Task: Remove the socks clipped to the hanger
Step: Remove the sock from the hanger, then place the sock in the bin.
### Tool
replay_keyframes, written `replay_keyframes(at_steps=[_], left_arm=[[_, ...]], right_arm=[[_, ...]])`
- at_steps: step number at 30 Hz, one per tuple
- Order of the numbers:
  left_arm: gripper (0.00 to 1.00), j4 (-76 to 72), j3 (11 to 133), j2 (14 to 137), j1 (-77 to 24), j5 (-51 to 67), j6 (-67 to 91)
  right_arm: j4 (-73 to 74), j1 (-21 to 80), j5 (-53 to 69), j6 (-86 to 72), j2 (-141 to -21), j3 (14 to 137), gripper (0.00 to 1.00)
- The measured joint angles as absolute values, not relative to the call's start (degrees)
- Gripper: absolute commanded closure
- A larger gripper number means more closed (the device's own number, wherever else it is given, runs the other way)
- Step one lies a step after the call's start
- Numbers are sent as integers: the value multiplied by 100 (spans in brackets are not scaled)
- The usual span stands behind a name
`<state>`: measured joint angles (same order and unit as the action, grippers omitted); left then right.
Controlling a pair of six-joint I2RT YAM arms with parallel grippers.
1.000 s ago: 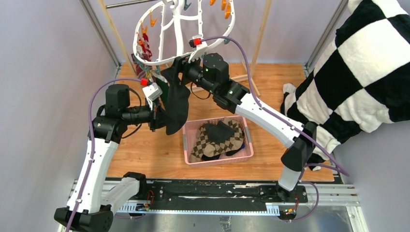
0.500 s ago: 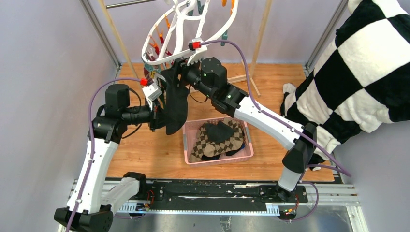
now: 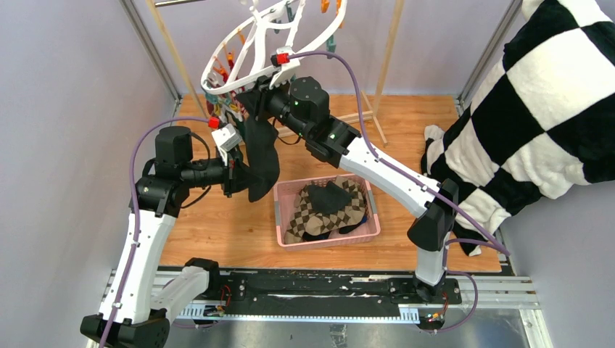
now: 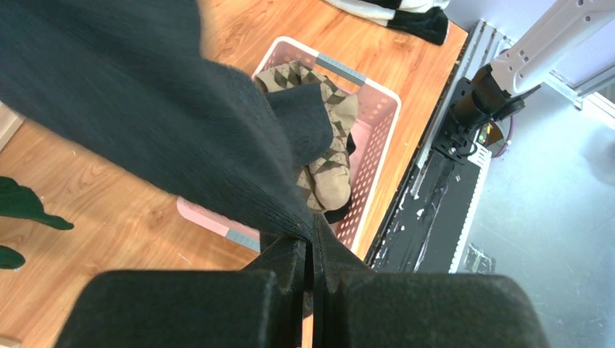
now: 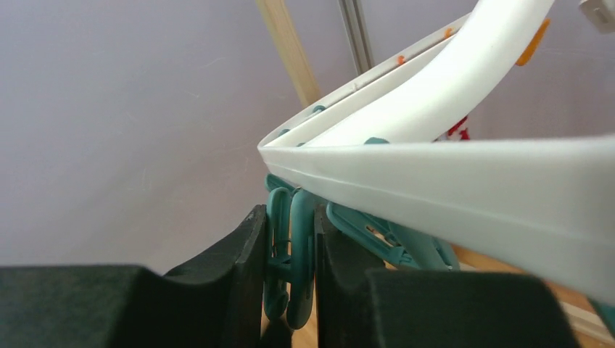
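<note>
The large white plastic oval hanger [image 3: 243,43] hangs tilted at 12 o'clock in the top view, with teal and orange clips dangling under its ring. From its near rim a long dark sock [image 3: 259,152] drops toward 6 o'clock. Its top is up under the ring and its lower end hangs just at 9 o'clock of the pink slotted plastic basket [image 3: 366,233]. The basket stands on the wooden tabletop [image 3: 217,232] and holds a brown argyle sock [image 3: 308,217] with dark ones.

The left gripper [image 3: 233,174] reaches in from 9 o'clock. Its claw is pressed together, pinching a fold near the dark sock's lower edge. The right gripper [image 5: 289,221] comes up from 4 o'clock to the ring's underside. Its two black fingers sit one on each side of a teal plastic clip [image 5: 296,261], touching it and nipping it between them. The wrist view shows no sock, so I only judge that this clip holds the dark one.

The sock looks light, limp and stretchy. It should lengthen under a pull before it lets go, then drop and swing, so a full fold low down is the right hold. The clip looks small, stiff, sprung and smooth. It wants squeezing at its tail ends, where fingers may slide off. The hanger hangs free and will likely tip rather than resist a hard tug.
</note>
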<state>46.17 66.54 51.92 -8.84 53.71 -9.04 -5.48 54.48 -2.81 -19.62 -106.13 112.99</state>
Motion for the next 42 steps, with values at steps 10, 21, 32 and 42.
replay_keyframes(at_steps=[10,21,32,42], left_arm=[[100,4661,6571,5153,-886,5358,-969],[100,4727,6554,5107,-888,5288,-1194],[100,4742,6556,5100,-904,5223,-1435],[100,4786,6685,5148,-915,5221,-1457]], right_arm=[[-554,5299,91,-2056,-10615,11295,72],[-1406,5009,1214,-2193,-9498,9120,9],[-2790,4952,3815,-2272,-8178,6895,0],[-2644,5249,4154,-1953,-8219,6410,63]])
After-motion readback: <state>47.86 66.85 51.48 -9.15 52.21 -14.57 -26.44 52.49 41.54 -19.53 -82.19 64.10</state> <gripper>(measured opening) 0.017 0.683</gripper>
